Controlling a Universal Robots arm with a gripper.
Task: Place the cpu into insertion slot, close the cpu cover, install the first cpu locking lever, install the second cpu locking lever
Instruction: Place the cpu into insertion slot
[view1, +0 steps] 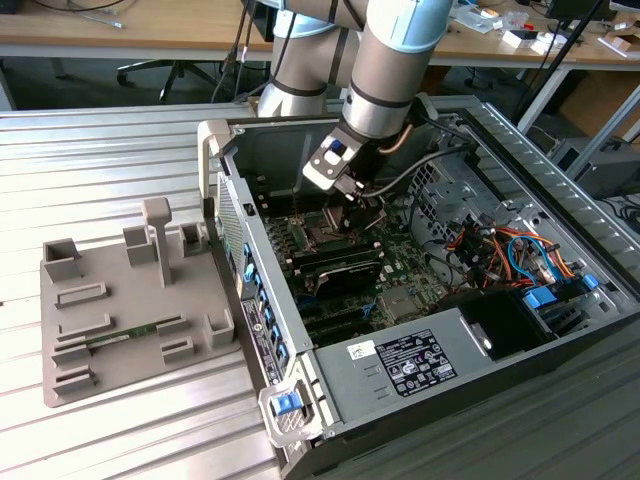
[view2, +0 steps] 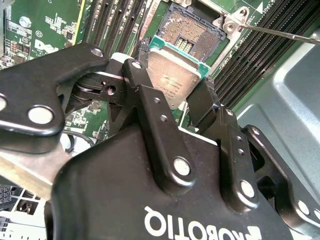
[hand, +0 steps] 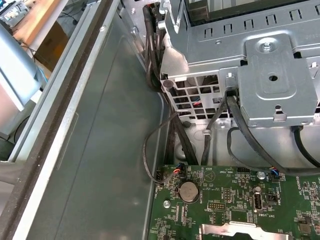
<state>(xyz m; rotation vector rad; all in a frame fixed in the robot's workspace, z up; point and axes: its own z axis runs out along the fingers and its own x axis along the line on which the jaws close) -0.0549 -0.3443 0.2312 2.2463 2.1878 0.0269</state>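
The gripper (view2: 174, 82) grips the chip (view2: 170, 70) by its edges, close to the open socket (view2: 192, 27). The arm (view1: 385, 70) reaches steeply down into the computer case (view1: 270, 150).

The cpu (view2: 175, 75) is topped with dull silvery metal. The gripper (view2: 170, 81) is made of smooth black parts, dotted with shiny round rivets. The computer case (hand: 272, 75) is made of dull grey metal, and the table (view1: 100, 150) of ribbed metal.

Arm (view1: 385, 70) slanting steeply down, gripper (view2: 175, 82) below it, its two fingers (view2: 150, 97) pinched on the cpu (view2: 170, 70).
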